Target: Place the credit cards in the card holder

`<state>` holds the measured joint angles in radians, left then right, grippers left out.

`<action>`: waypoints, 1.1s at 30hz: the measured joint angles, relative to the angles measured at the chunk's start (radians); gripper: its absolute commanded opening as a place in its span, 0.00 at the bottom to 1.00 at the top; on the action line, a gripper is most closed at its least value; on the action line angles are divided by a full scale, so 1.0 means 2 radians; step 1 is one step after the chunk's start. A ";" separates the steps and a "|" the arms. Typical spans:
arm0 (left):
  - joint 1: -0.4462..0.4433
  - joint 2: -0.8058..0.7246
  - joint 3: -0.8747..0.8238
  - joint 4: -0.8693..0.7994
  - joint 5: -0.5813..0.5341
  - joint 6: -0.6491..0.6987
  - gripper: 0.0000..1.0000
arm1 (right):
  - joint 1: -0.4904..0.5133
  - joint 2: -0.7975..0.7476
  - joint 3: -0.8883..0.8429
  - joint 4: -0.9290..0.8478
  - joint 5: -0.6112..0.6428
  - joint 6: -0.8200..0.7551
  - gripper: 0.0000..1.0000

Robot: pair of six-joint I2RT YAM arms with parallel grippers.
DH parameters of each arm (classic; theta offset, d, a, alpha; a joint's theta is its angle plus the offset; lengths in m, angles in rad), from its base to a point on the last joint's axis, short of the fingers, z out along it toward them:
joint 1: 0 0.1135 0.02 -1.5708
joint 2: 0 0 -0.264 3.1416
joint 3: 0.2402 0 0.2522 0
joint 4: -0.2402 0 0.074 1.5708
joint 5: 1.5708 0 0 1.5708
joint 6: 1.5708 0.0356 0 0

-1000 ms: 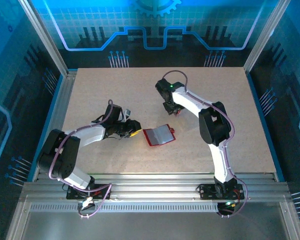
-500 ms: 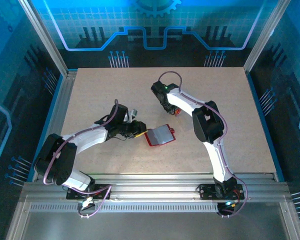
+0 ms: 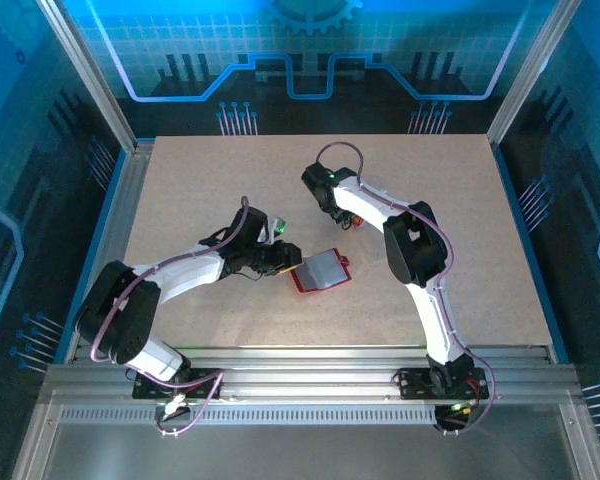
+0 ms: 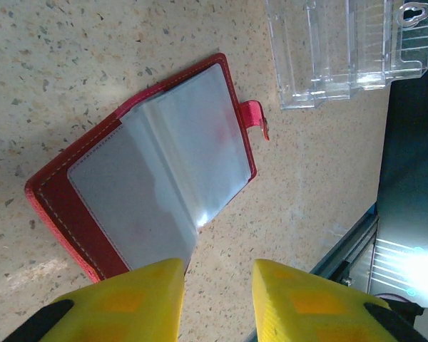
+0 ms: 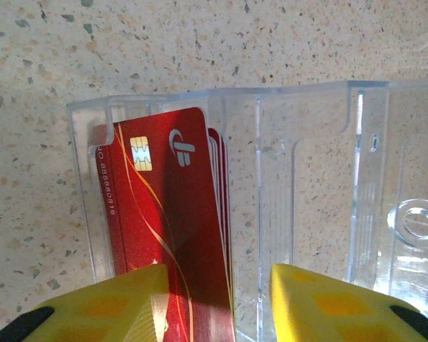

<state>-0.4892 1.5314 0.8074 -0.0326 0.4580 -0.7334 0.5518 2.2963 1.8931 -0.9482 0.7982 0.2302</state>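
At centre of table [image 3: 460, 200], red card holder [image 3: 320, 270] lying open, clear pockets up, left gripper [image 4: 217, 267] spread and empty just beside its corner, right gripper [image 5: 220, 274] spread astride red credit cards [image 5: 171, 214] inside clear plastic case [image 5: 307, 178], not yet pinching.

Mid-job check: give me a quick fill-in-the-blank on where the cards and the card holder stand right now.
1. The card holder lies ___ on the table, pockets facing up.
2. The credit cards sit inside a ___ plastic case.
3. The right gripper, at the case, has ___ fingers.
Missing words: open; clear; yellow.
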 measured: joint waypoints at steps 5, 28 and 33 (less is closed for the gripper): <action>0.000 0.007 0.000 0.000 -0.001 0.000 0.32 | 0.000 0.000 0.000 0.000 0.005 -0.005 0.36; 0.000 0.008 0.000 0.000 -0.001 0.000 0.32 | 0.000 0.000 0.010 -0.014 0.017 -0.011 0.31; 0.000 0.009 0.000 0.000 -0.001 0.000 0.32 | -0.001 0.000 0.011 -0.016 0.015 -0.011 0.42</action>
<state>-0.4892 1.5501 0.8074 -0.0322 0.4561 -0.7334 0.5507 2.2963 1.9144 -0.9798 0.8280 0.2085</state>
